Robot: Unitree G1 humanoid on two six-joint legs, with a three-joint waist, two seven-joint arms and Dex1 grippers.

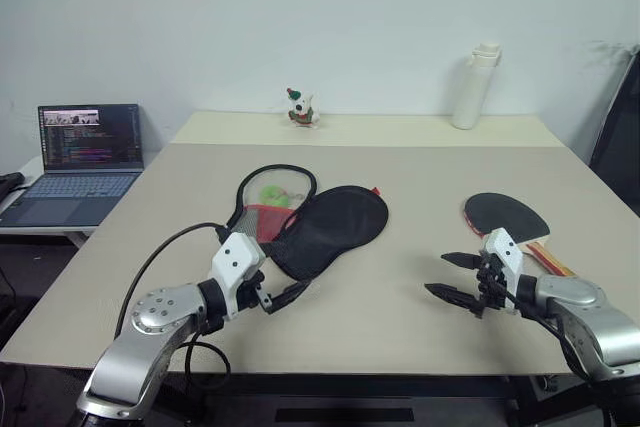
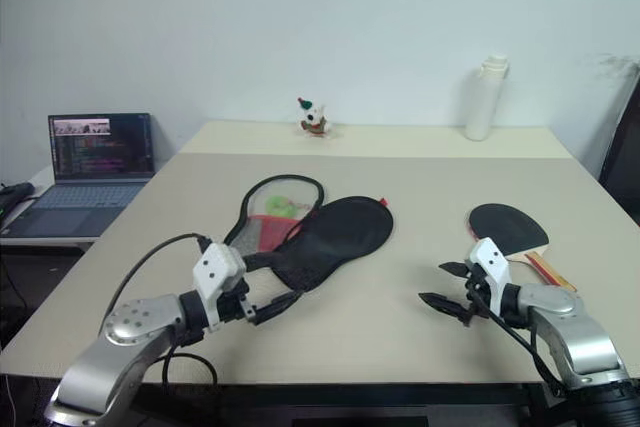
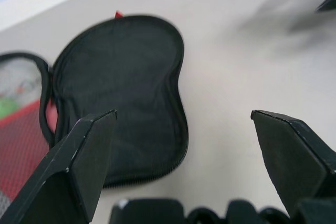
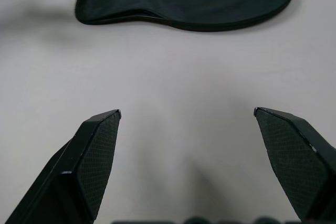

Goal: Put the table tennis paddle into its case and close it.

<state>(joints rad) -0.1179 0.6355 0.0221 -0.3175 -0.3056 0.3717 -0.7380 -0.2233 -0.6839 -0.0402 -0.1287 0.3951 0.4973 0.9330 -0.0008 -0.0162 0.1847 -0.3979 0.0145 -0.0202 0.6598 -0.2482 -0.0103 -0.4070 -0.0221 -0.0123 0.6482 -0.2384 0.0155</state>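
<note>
Case: unzipped and spread flat at the table's middle.
Paddle: black face up, near the right edge, well apart from the case.
Left gripper: fingers spread, empty, just beside the case.
Right gripper: fingers spread, empty, near the paddle.

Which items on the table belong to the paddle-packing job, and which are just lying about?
Job items:
black-faced, red-rimmed table tennis paddle
soft black fabric case, lying open

Lying about:
open laptop
white bottle
small toy figure
yellow-green ball in the case's mesh half
</note>
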